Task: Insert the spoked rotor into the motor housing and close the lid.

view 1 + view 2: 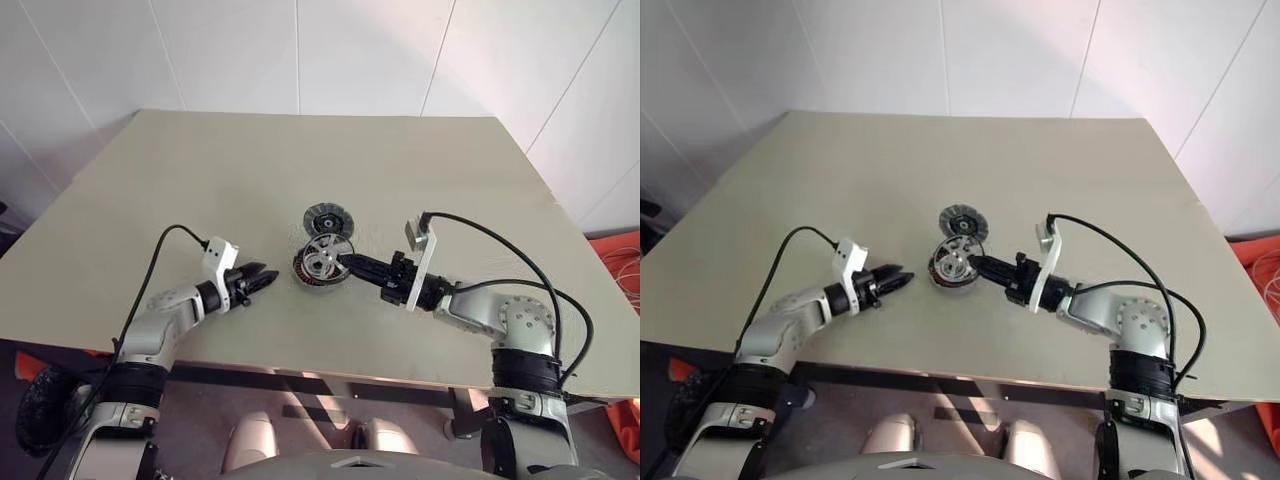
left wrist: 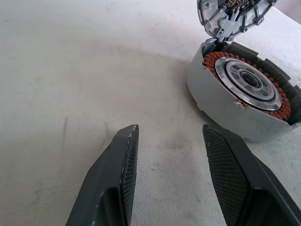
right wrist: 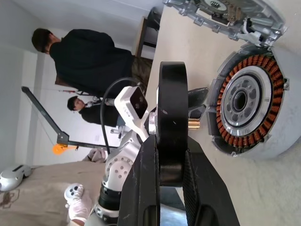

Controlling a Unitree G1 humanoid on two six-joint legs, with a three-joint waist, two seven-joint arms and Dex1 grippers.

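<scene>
Right wrist view, spoked rotor [image 3: 171, 123] beside motor housing [image 3: 277, 136], copper windings exposed

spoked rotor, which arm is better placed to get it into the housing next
Right. The right gripper is shut on the spoked rotor, held on edge beside the open motor housing. The left gripper is open, empty and apart from it.

right gripper [image 3: 171, 162] pinches spoked rotor [image 3: 171, 117] beside motor housing [image 3: 249, 101].

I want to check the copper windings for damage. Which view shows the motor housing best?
The right wrist view: the motor housing faces the camera, winding ring nearly whole. Left wrist view shows it slanted; head views show it small.
</scene>
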